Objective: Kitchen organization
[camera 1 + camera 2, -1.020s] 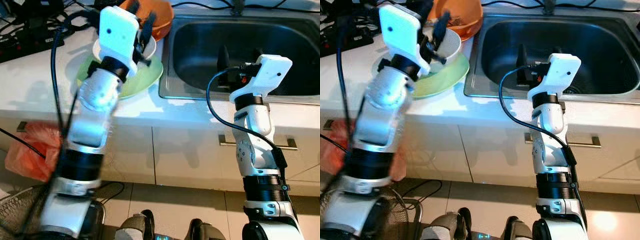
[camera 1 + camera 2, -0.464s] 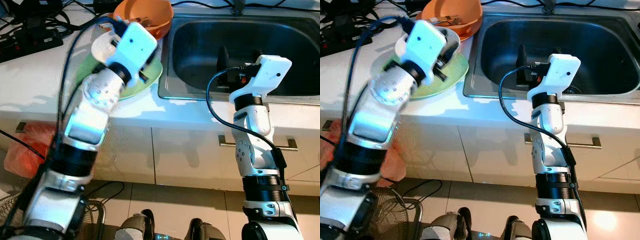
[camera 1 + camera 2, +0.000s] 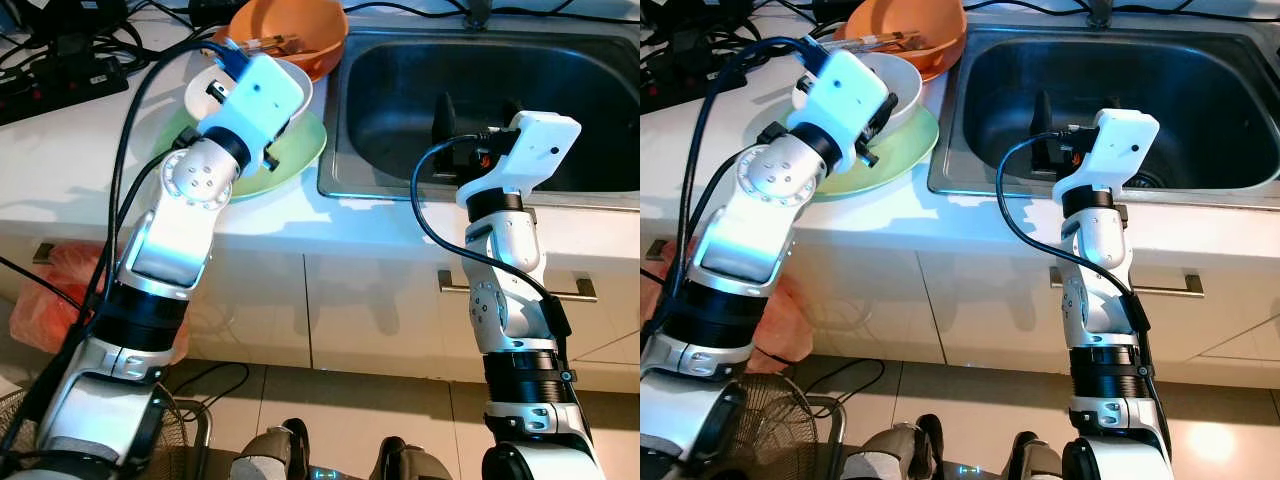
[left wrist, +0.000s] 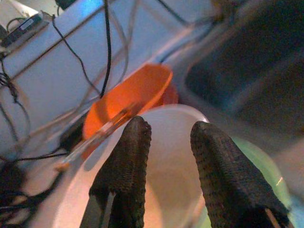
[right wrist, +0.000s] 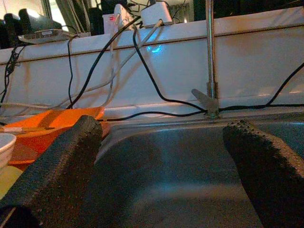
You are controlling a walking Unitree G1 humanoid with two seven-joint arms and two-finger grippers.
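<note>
Far left of the counter (image 3: 60, 150): black cables, well clear of the dishes. Dishes are stacked, likely to gather them by the sink: a green plate (image 3: 290, 160) carries a white bowl (image 3: 902, 85), and an orange bowl (image 3: 300, 25) with a utensil in it sits just beyond. Left gripper (image 4: 166, 156) hangs over the white bowl, fingers a little apart and clamped on nothing; the bowl lies directly under and ahead of the tips, the orange bowl further off. Probably lining up to take the rim. To the right, the steel sink (image 3: 600, 70). Right gripper (image 5: 161, 161) waits above the basin, fingers wide apart, holding nothing, well away from the dishes.
</note>
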